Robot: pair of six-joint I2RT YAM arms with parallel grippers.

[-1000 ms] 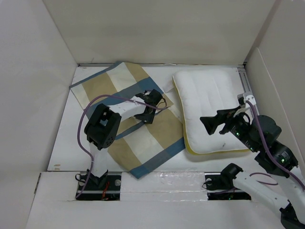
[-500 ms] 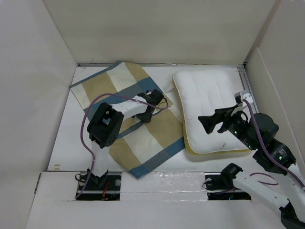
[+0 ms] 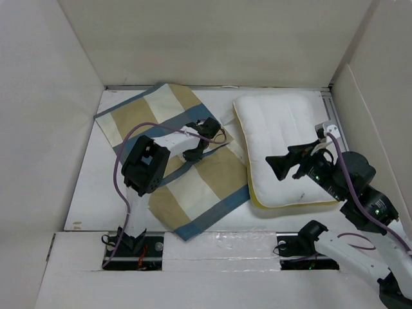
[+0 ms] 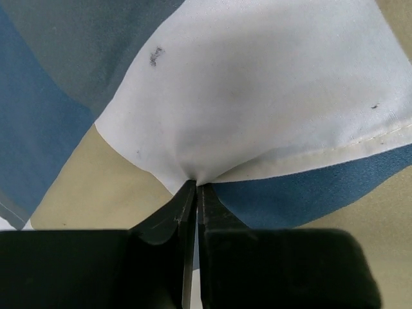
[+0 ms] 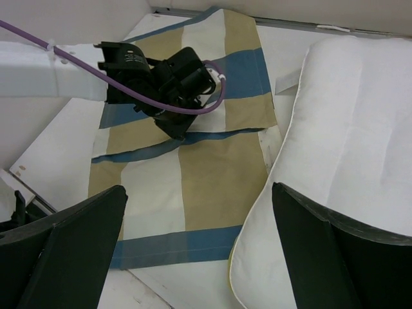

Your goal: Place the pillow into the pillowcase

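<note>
Since the preceding frames the left arm's elbow has edged away from its base, while the left end effector (image 4: 195, 187) has just closed on a pinched fold of the pillowcase (image 3: 193, 190). This flat woven cover, in blue, tan and cream checks with a stitched hem, lies askew on the white desk (image 3: 87, 193). The pillow (image 3: 283, 129), plump, quilted and yellow-piped, rests outside it, just beside its right edge. The right end effector (image 3: 277, 166), fingers apart, hovers over the pillow's near half.
</note>
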